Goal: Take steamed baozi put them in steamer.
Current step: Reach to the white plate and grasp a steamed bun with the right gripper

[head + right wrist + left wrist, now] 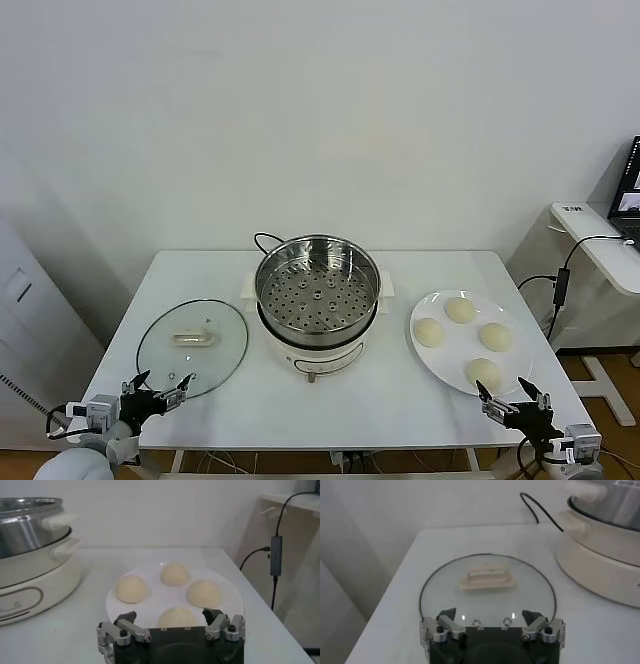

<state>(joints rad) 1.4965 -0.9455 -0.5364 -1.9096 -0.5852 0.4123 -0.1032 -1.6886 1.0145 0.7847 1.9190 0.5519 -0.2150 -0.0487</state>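
Observation:
Several cream-white baozi (461, 309) lie on a flat white plate (425, 352) at the table's right; the wrist view shows them too (132, 588). The steel steamer basket (316, 286) with a perforated bottom sits empty on a white pot base (310, 358) at the table's middle. My right gripper (514, 400) is open and empty at the front right edge, just short of the nearest baozi (176, 617). My left gripper (158, 384) is open and empty at the front left edge, by the glass lid (192, 340).
The glass lid with a white handle (487, 578) lies flat left of the pot. A black cord (266, 239) runs behind the pot. A side desk with a laptop (628, 185) and hanging cables stands beyond the table's right edge.

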